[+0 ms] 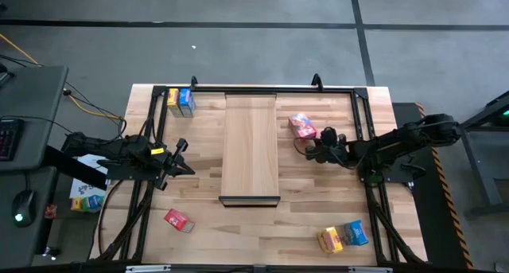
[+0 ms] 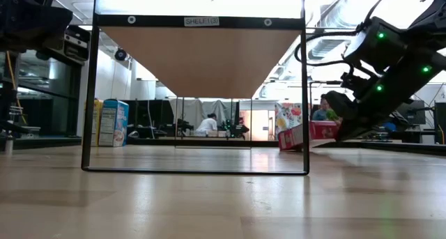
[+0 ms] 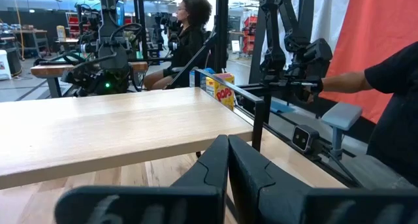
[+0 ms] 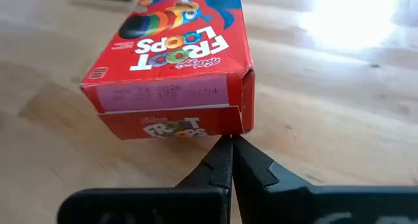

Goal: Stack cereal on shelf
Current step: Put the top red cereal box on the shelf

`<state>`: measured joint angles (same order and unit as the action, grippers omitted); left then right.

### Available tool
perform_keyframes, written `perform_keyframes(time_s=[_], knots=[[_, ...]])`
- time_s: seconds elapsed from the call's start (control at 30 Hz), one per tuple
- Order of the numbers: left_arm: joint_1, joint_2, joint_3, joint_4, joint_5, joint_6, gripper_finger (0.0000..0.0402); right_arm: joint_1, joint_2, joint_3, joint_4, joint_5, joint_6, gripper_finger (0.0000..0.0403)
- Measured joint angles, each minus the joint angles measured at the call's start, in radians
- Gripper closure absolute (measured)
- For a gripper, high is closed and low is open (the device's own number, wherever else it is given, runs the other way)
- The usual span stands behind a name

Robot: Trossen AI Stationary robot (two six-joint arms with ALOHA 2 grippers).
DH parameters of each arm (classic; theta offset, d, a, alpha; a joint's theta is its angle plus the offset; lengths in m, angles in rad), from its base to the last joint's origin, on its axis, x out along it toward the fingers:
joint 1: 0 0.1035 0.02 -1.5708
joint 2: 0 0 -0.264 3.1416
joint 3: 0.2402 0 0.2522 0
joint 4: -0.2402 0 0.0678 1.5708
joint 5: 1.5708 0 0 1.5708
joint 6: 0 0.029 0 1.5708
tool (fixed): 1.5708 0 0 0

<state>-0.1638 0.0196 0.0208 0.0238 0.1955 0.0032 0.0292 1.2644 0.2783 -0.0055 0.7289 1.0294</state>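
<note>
Fingers of both grippers pressed together, nothing pinched. High view: right gripper (image 1: pixel 315 150) sits at 3 o'clock of the table, tips just at the near end of a red cereal box (image 1: pixel 302 126) tilted up beside the shelf (image 1: pixel 250 146); whether they touch cannot be told here. Left gripper (image 1: pixel 181 157) at 9 o'clock, just beside the shelf's left edge, holding nothing. Shelf is a pale board in the table centre, dark lip at its 6 o'clock end. Yellow and blue boxes (image 1: pixel 180 101) stand together at 11 o'clock; second red box (image 1: pixel 177 220) at 7 o'clock; another yellow and blue pair (image 1: pixel 343 236) at 5 o'clock. Low view: shelf underside inside a black frame (image 2: pixel 198 21), red box (image 2: pixel 310 134) at 3 o'clock under the right arm (image 2: pixel 383 72). Left wrist view: closed fingers (image 3: pixel 228 172) level with the shelf board (image 3: pixel 111 129), a yellow box (image 3: pixel 222 90) past it, a person seated behind. Right wrist view: closed fingertips (image 4: pixel 230 155) right at the Froot Loops box (image 4: pixel 173 67) end flap, box tipped at an angle on the wooden tabletop (image 4: pixel 339 93).
</note>
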Motion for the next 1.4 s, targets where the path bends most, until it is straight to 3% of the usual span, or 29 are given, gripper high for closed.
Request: perform_keyframes(time_s=[0.33,0.5,0.73,0.87,1.2,1.4], knots=[[0.0,0.0,0.0,0.0,0.0,0.0,0.0398,-0.009,0.0,0.001,0.176,0.049,-0.114,0.0403],[0.0,0.0,0.0,0.0,0.0,0.0,0.0398,-0.052,0.0,0.001,0.251,0.024,-0.184,0.0403],[0.0,0.0,0.0,0.0,0.0,0.0,0.0398,-0.132,0.0,0.001,0.407,-0.256,-0.353,0.0403],[0.0,0.0,0.0,0.0,0.0,0.0,0.0398,-0.149,0.0,0.001,0.407,-0.365,-0.352,0.0403],[0.0,0.0,0.0,0.0,0.0,0.0,0.0398,-0.129,0.127,0.003,0.518,-0.371,-0.215,0.0403],[0.0,0.0,0.0,0.0,0.0,0.0,0.0398,-0.105,0.23,0.087,0.484,-0.309,-0.199,0.0403]])
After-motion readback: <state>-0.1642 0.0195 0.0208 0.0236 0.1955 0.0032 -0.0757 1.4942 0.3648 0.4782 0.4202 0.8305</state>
